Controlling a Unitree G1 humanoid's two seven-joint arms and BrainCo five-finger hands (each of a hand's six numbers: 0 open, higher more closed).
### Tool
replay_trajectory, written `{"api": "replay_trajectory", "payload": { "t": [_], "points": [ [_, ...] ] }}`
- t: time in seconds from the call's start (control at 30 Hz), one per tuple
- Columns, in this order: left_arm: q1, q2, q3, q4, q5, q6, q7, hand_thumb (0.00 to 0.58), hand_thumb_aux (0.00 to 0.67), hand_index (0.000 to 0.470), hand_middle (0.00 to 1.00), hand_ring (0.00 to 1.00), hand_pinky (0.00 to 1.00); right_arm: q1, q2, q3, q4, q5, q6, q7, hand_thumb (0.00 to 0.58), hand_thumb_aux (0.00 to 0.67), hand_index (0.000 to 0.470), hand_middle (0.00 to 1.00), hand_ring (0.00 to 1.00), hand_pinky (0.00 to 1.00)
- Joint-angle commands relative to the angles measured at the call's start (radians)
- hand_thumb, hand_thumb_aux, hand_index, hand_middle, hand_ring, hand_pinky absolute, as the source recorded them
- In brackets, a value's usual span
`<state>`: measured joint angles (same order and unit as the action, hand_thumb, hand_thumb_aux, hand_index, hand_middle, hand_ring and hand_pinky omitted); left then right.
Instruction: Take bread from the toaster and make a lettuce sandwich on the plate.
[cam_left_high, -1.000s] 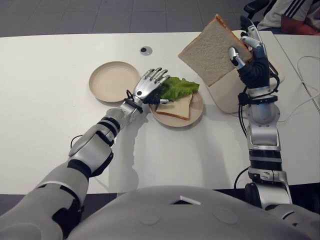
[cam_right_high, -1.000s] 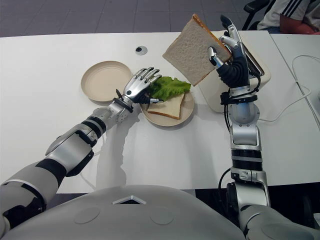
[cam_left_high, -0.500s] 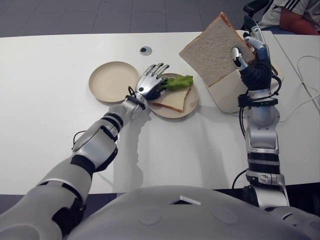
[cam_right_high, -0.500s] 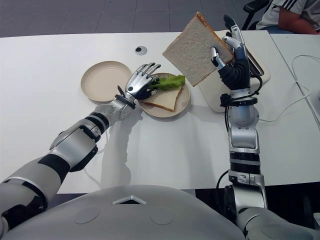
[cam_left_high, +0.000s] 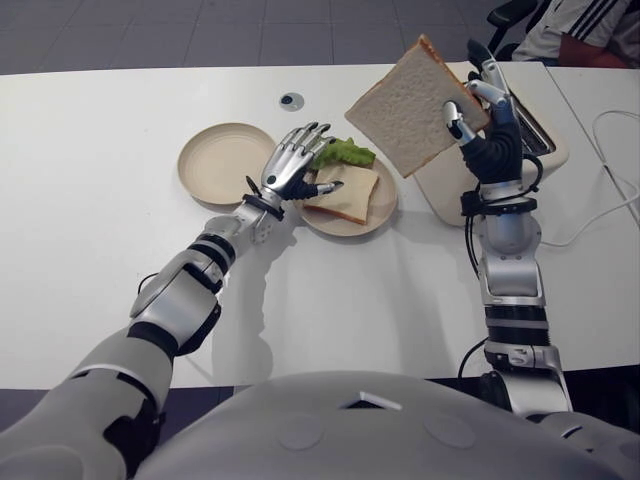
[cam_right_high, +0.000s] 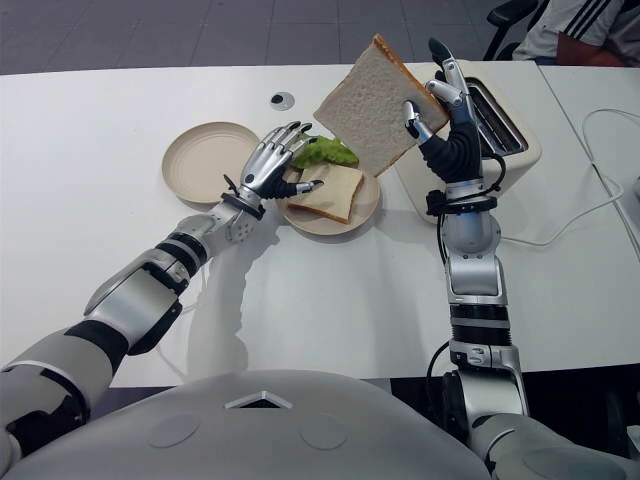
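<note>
The white table (cam_left_high: 100, 250) carries everything, and the reference mark here is the sandwich plate (cam_left_high: 345, 228) near its middle. The toaster (cam_right_high: 512, 150) stands just to the right of that plate. The top slice of bread (cam_left_high: 405, 105) is being held still: it hangs about where it did a second ago, above the plate's far right edge, tilted on a corner. The right hand (cam_left_high: 480, 130) has it pinched by its right edge, fingers closed on the crust. An empty second plate (cam_left_high: 225, 160) sits just left of the sandwich plate, close enough that the rims nearly meet. On the sandwich plate lies the bottom slice (cam_left_high: 350, 195), flat and bare across most of its face. The left hand (cam_left_high: 290, 170) sits over the plate's left rim with its fingers spread, holding nothing. It has tipped up since a moment ago, and the plate it was crowding has slid a little further away across the table. The lettuce (cam_left_high: 345, 152) has changed most: it was spread wide over the slice, and now it is bunched at the plate's far edge, barely on the bread. That likely matters, since the top slice may land on bread more than leaf unless the lettuce is drawn back over the middle first.
</note>
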<state>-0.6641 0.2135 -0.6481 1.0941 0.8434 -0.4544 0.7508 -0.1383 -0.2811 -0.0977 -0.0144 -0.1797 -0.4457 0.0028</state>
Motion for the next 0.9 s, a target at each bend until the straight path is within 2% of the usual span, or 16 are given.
{"api": "replay_trajectory", "payload": {
  "t": [0.03,0.2,0.27,0.33,0.37,0.43,0.47,0.5,0.57,0.7,0.83,0.9],
  "points": [
    [-0.076,-0.006,0.001,0.096,0.014,0.064,0.024,0.0,0.0,0.0,0.0,0.0,0.0,-0.015,0.0,-0.004,0.018,-0.007,-0.007,-0.014,0.58,0.67,0.47,0.0,0.0,0.0],
    [-0.19,-0.057,-0.011,0.201,0.014,0.113,-0.021,0.0,0.0,0.0,0.0,0.0,0.0,-0.011,0.005,0.001,0.037,-0.01,-0.023,-0.027,0.58,0.67,0.47,0.0,0.0,0.0],
    [-0.214,-0.073,-0.016,0.226,0.016,0.133,-0.039,0.036,0.021,0.015,0.0,0.0,0.0,-0.012,0.006,0.005,0.041,-0.011,-0.026,-0.029,0.58,0.67,0.47,0.0,0.0,0.0],
    [-0.228,-0.088,-0.024,0.245,0.02,0.155,-0.06,0.136,0.084,0.059,0.0,0.0,0.0,-0.01,0.008,0.007,0.044,-0.013,-0.028,-0.03,0.58,0.67,0.47,0.0,0.0,0.0],
    [-0.23,-0.093,-0.03,0.253,0.024,0.166,-0.07,0.14,0.087,0.061,0.0,0.0,0.0,-0.008,0.009,0.009,0.043,-0.012,-0.028,-0.031,0.58,0.67,0.47,0.0,0.0,0.0],
    [-0.231,-0.098,-0.039,0.262,0.028,0.181,-0.086,0.234,0.152,0.107,0.0,0.0,0.0,-0.006,0.01,0.012,0.041,-0.013,-0.027,-0.03,0.58,0.67,0.47,0.01,0.01,0.01],
    [-0.23,-0.099,-0.042,0.265,0.029,0.188,-0.091,0.385,0.281,0.197,0.0,0.0,0.0,-0.006,0.011,0.013,0.04,-0.013,-0.026,-0.03,0.58,0.67,0.47,0.01,0.01,0.01],
    [-0.228,-0.099,-0.044,0.267,0.029,0.194,-0.094,0.48,0.391,0.275,0.0,0.0,0.0,-0.006,0.012,0.013,0.038,-0.013,-0.025,-0.029,0.58,0.67,0.47,0.01,0.01,0.01],
    [-0.223,-0.101,-0.047,0.273,0.032,0.207,-0.108,0.496,0.415,0.291,0.0,0.0,0.0,-0.004,0.013,0.012,0.036,-0.012,-0.025,-0.027,0.58,0.67,0.47,0.0,0.0,0.0],
    [-0.207,-0.097,-0.047,0.282,0.025,0.224,-0.143,0.489,0.405,0.284,0.0,0.0,0.0,0.003,0.013,0.01,0.028,-0.01,-0.022,-0.024,0.58,0.67,0.47,0.01,0.01,0.01],
    [-0.21,-0.101,-0.031,0.281,0.008,0.223,-0.137,0.521,0.457,0.321,0.0,0.0,0.0,0.012,0.015,0.012,0.03,-0.01,-0.023,-0.023,0.58,0.67,0.47,0.01,0.01,0.01],
    [-0.215,-0.107,-0.015,0.278,-0.007,0.213,-0.129,0.52,0.455,0.319,0.0,0.0,0.0,0.016,0.017,0.016,0.031,-0.01,-0.022,-0.022,0.58,0.67,0.47,0.01,0.01,0.01]
  ]
}}
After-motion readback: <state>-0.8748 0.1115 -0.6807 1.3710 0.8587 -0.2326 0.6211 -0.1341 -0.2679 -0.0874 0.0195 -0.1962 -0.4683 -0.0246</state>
